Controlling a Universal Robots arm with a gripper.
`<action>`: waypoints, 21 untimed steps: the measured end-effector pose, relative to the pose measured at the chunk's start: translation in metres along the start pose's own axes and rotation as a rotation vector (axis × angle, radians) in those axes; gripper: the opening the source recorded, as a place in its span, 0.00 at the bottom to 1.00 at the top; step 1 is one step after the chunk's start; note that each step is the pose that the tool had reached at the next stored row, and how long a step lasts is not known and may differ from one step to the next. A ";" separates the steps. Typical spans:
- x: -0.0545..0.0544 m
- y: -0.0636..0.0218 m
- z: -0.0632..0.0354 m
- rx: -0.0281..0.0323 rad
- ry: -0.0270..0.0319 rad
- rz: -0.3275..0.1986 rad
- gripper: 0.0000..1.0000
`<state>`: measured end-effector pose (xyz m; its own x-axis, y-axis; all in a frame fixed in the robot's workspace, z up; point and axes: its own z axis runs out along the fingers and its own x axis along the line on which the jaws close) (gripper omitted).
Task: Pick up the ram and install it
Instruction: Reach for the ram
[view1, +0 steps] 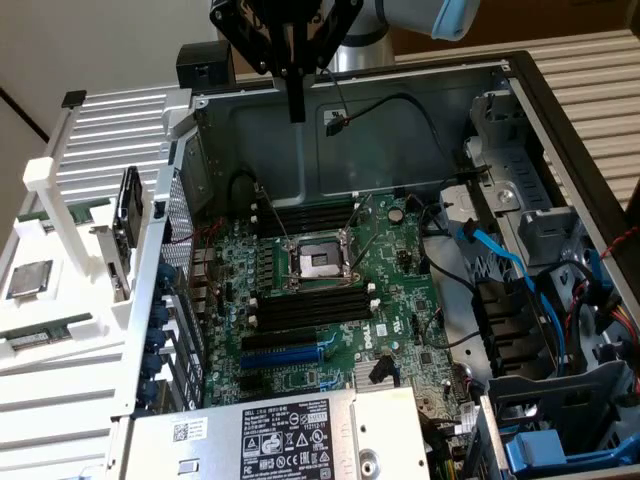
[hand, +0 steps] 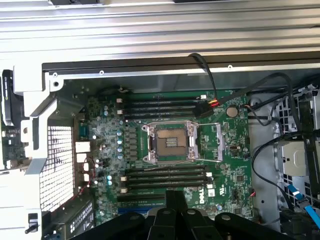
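My gripper (view1: 297, 112) hangs high over the open computer case, above its back wall, with the dark fingers pressed together and nothing visible between them. In the wrist view the gripper (hand: 175, 196) points down at the motherboard (hand: 235, 165). The ram (view1: 45, 333), a long thin green stick with a pale strip, lies on the white rack (view1: 60, 180) at the exterior view's left, far from my gripper. The black memory slots (view1: 312, 306) below the processor socket (view1: 318, 262) look unfilled, as do the slots (hand: 160, 107) on its other side.
A second green board (view1: 60, 212) and a square silver processor chip (view1: 30, 278) also rest on the rack. Black cables (view1: 400, 105) and blue cables (view1: 500, 262) run over the case's right part. A power supply (view1: 280, 435) sits at the front. Drive bays (view1: 560, 240) fill the right.
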<state>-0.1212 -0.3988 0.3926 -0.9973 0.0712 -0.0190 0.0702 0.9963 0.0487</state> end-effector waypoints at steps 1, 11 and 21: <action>0.000 0.0000 0.0000 0.0000 0.0000 0.000 0.10; 0.014 -0.0010 -0.0003 0.0000 -0.0025 0.000 0.10; 0.046 -0.0032 -0.0010 -0.0002 -0.0041 0.002 0.10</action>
<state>-0.1670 -0.3988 0.3926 -0.9970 0.0733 -0.0230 0.0721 0.9962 0.0490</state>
